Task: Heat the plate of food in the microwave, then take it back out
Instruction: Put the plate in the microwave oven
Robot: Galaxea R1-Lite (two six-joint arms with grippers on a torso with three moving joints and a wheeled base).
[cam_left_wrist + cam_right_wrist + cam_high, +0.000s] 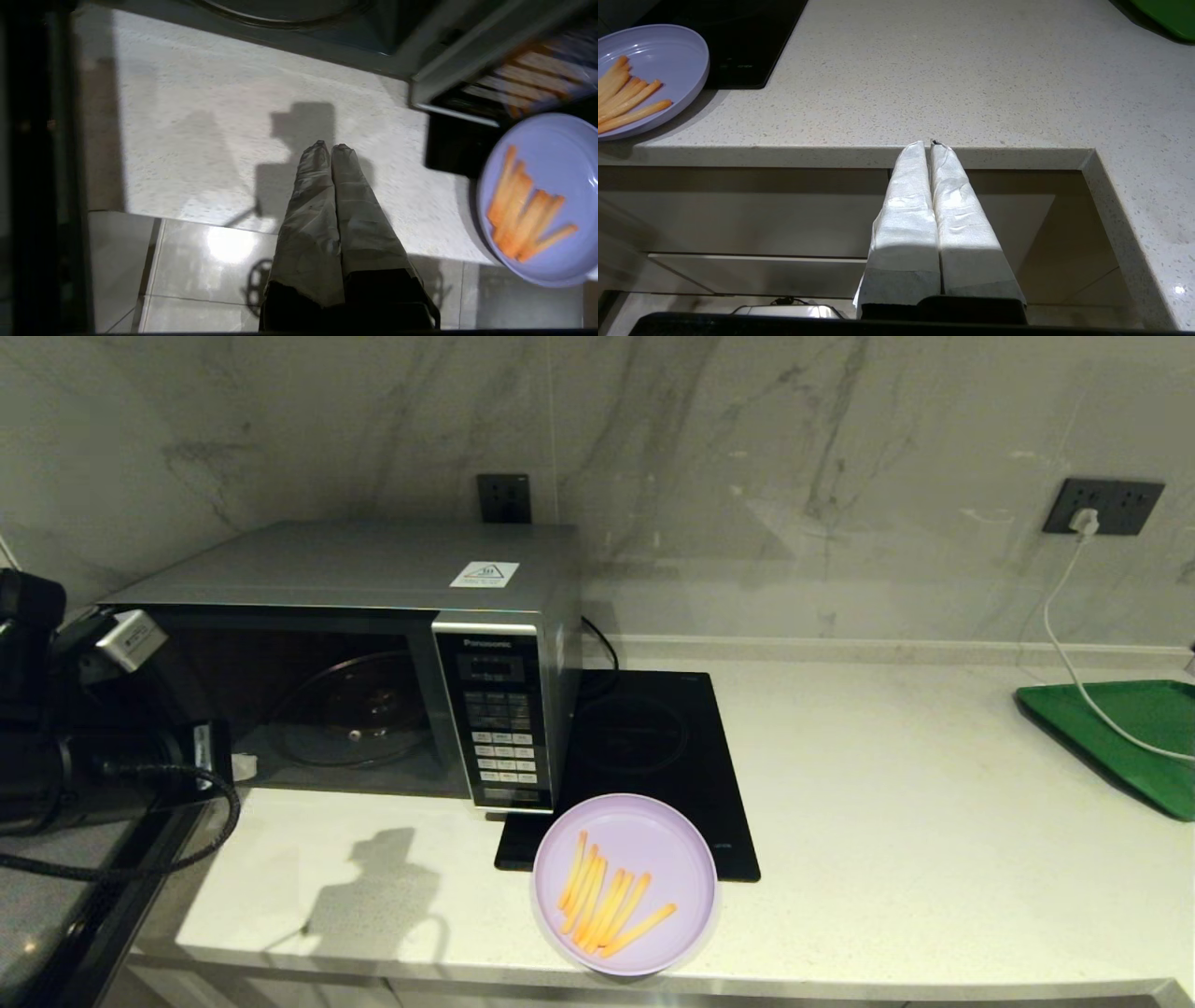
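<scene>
The lilac plate of food (644,831) sits at the counter's front edge, partly on the hob, with several orange-yellow fries (607,901) on it. The silver microwave (373,569) stands behind and to the left. Its cavity is exposed, showing the glass turntable (359,709), and the dark door (121,887) hangs swung out to the left. My left gripper (331,147) is shut and empty above the counter in front of the cavity, left of the plate (560,154). My right gripper (927,143) is shut and empty, low at the counter's front edge, right of the plate (668,51).
A flat black induction hob (653,737) lies right of the microwave. A green tray (1139,737) rests at the far right with a white cable (1074,663) running across it from a wall socket. Bare counter (887,803) spreads between hob and tray.
</scene>
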